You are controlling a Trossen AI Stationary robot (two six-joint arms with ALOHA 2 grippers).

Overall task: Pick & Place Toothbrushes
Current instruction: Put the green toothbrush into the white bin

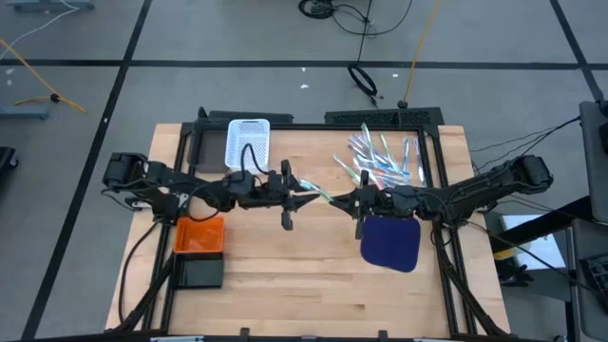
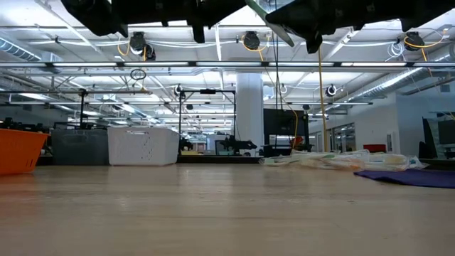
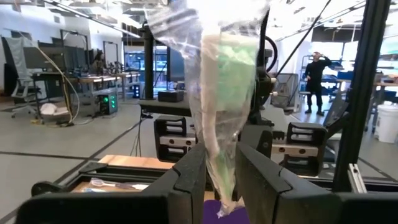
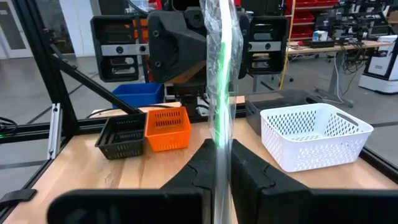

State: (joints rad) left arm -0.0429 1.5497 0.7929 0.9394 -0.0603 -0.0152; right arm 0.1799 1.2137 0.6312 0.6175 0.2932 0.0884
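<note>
My left gripper [image 1: 306, 190] hangs above the middle of the wooden table [image 1: 313, 285], its fingers [image 3: 186, 180] still part open around one end of a green toothbrush [image 1: 318, 193] in a clear wrapper. Just to the right, my right gripper [image 1: 344, 201] pinches the other end of that toothbrush, so it spans the gap between both grippers in mid-air. Farther right, the other toothbrushes [image 1: 380, 157] lie scattered near the table's far edge, beside a dark blue cloth [image 1: 391, 242]. A white basket [image 1: 247, 141] sits at the far left.

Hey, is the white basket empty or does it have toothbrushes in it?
Empty. The white basket shows only bare mesh inside; the high view agrees.
</note>
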